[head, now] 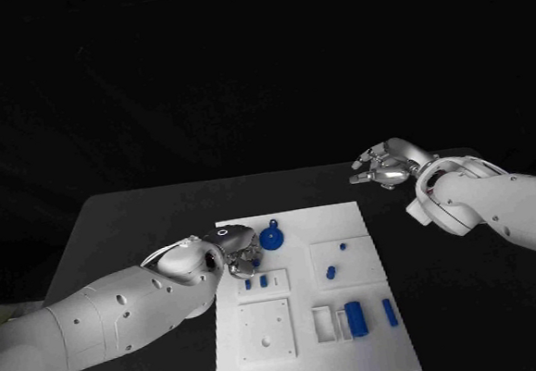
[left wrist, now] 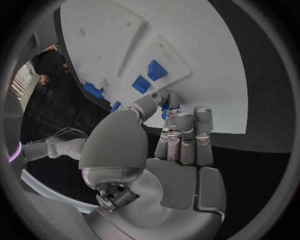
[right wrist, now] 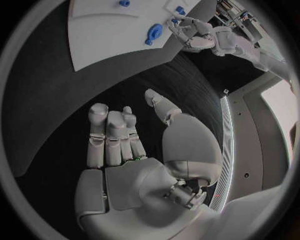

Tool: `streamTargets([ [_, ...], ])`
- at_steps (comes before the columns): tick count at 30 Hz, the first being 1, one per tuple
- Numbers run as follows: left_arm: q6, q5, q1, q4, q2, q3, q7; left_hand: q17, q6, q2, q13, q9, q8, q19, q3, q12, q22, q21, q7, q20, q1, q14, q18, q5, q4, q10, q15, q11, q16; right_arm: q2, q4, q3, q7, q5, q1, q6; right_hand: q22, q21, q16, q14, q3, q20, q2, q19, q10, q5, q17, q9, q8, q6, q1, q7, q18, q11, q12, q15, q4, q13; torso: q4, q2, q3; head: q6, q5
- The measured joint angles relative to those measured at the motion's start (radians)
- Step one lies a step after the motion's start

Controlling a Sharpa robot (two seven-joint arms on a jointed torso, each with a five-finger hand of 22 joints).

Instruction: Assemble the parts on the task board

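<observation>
Head view first: your white rectangular task board [head: 354, 220] lies mid-table on the black table [head: 126, 224]. From the board's centre, a round blue disc-shaped part with a small tab [head: 273, 238] sits at about eleven o'clock, two short blue pegs [head: 256, 282] stand in a raised white square block at nine o'clock, and a long blue bar [head: 354, 319] rests beside a white frame down at four o'clock, with a thin blue strip [head: 389, 311] just to its right. Your left hand [head: 234, 254] is over the board's left edge, just beside the disc, fingertips down next to the pegs. Your right hand [head: 383, 167] hovers off the board at one o'clock, fingers loosely curled, nothing in them.

Left wrist view: the left hand's fingers [left wrist: 184, 137] lie side by side, nearly straight, thumb reaching toward them; something blue shows between the tips, but you cannot tell whether it is pinched. Two blue square-looking parts [left wrist: 149, 76] stand on the board just beyond.

Right wrist view: the right hand's fingers [right wrist: 112, 137] are apart from the thumb and empty above bare table; the disc lies far ahead on the board.
</observation>
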Motion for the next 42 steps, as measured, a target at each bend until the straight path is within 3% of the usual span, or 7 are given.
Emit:
streamTargets([
  [24,-0.012,0.01,0.0,-0.017,-0.022,0.003,-0.027,-0.005,-0.015,-0.028,0.002,-0.007,-0.004,0.005,0.001,-0.014,-0.002,-0.004,0.002,-0.002,0.016,-0.001,0.004,-0.012,0.001,-0.001,0.001,0.0,-0.006,-0.005,-0.001,0.0,0.0,-0.002,-0.002,0.01,0.0,-0.004,-0.005,0.0,0.0,0.001,0.0,0.0,-0.006,0.0,0.0,-0.001,0.0,0.0,0.0,0.0,0.0,0.001,0.0,0.0,0.0,-0.004,-0.0006,0.0,0.0,0.002,-0.001],
  [29,-0.038,0.055,0.0,-0.032,-0.035,0.015,-0.006,-0.022,0.004,-0.026,-0.009,-0.004,0.015,-0.029,0.026,-0.048,-0.01,-0.034,0.021,-0.002,0.04,-0.046,-0.005,-0.012,0.002,-0.049,0.027,0.022,-0.046,-0.015,0.01,0.0,0.004,-0.021,-0.003,0.028,0.0,-0.029,-0.034,-0.031,0.009,0.01,0.001,-0.038,-0.046,0.0,-0.011,0.0,0.0,-0.01,0.001,0.008,0.0,0.001,-0.066,0.004,-0.018,-0.055,-0.0006,0.0,0.0002,0.004,-0.001],
  [33,-0.076,0.141,0.001,-0.039,-0.046,0.038,0.034,-0.068,0.001,-0.027,-0.016,-0.004,0.022,-0.111,0.078,-0.066,-0.037,-0.107,0.025,0.022,0.063,-0.124,-0.006,-0.012,0.001,-0.083,0.052,0.047,-0.141,-0.026,0.036,0.0,0.01,-0.061,-0.008,0.052,-0.001,-0.051,-0.062,-0.055,0.029,0.025,0.01,-0.073,-0.103,-0.008,-0.027,0.005,0.005,-0.01,0.022,0.012,0.0,0.004,-0.206,0.008,-0.042,-0.155,-0.0006,-0.001,0.0002,0.006,-0.004],
  [34,-0.083,0.17,0.003,-0.039,-0.048,0.042,0.045,-0.081,0.001,-0.027,-0.016,-0.004,0.026,-0.127,0.086,-0.066,-0.045,-0.126,0.025,0.029,0.063,-0.138,-0.006,-0.012,0.003,-0.088,0.055,0.052,-0.168,-0.03,0.044,0.0,0.011,-0.074,-0.011,0.059,-0.001,-0.054,-0.067,-0.06,0.043,0.031,0.011,-0.082,-0.123,-0.016,-0.033,0.008,0.009,0.001,0.032,0.019,0.01,0.007,-0.279,0.013,-0.043,-0.21,-0.0006,-0.001,0.0001,0.007,-0.006],
  [37,-0.098,0.313,0.015,-0.04,-0.058,0.049,0.085,-0.106,-0.002,-0.027,-0.015,-0.004,0.032,-0.148,0.089,-0.066,-0.06,-0.159,0.028,0.04,0.062,-0.151,-0.007,-0.012,0.005,-0.096,0.061,0.06,-0.219,-0.04,0.072,0.0,0.014,-0.128,-0.017,0.082,-0.002,-0.059,-0.07,-0.069,0.089,0.038,0.005,-0.091,-0.12,-0.032,-0.044,0.017,0.021,0.022,0.075,0.029,0.022,0.018,-0.526,0.021,-0.048,-0.424,-0.0006,-0.001,0.0001,0.008,-0.014],
  [40,-0.101,0.497,0.028,-0.038,-0.073,0.054,0.129,-0.129,-0.006,-0.02,-0.014,-0.004,0.034,-0.172,0.076,-0.066,-0.074,-0.191,0.032,0.045,0.034,-0.166,-0.007,-0.015,0.018,-0.099,0.067,0.062,-0.272,-0.046,0.099,-0.001,0.015,-0.204,-0.024,0.103,-0.002,-0.059,-0.07,-0.068,0.109,0.038,0.003,-0.091,-0.101,-0.032,-0.051,0.024,0.032,0.028,0.105,0.03,0.022,0.023,-0.635,0.021,-0.052,-0.52,-0.0006,-0.001,-0.0003,0.009,-0.022],
  [42,-0.099,0.613,0.035,-0.031,-0.084,0.055,0.155,-0.15,-0.015,-0.013,-0.014,-0.002,0.042,-0.201,0.037,-0.066,-0.086,-0.224,0.037,0.051,-0.006,-0.19,-0.02,-0.022,0.02,-0.11,0.077,0.073,-0.323,-0.049,0.113,-0.002,0.015,-0.257,-0.029,0.114,-0.001,-0.059,-0.07,-0.063,0.116,0.042,-0.001,-0.087,-0.086,-0.038,-0.057,0.03,0.041,0.04,0.118,0.029,0.022,0.03,-0.695,0.027,-0.047,-0.571,-0.0006,-0.001,-0.0004,0.009,-0.027],
])
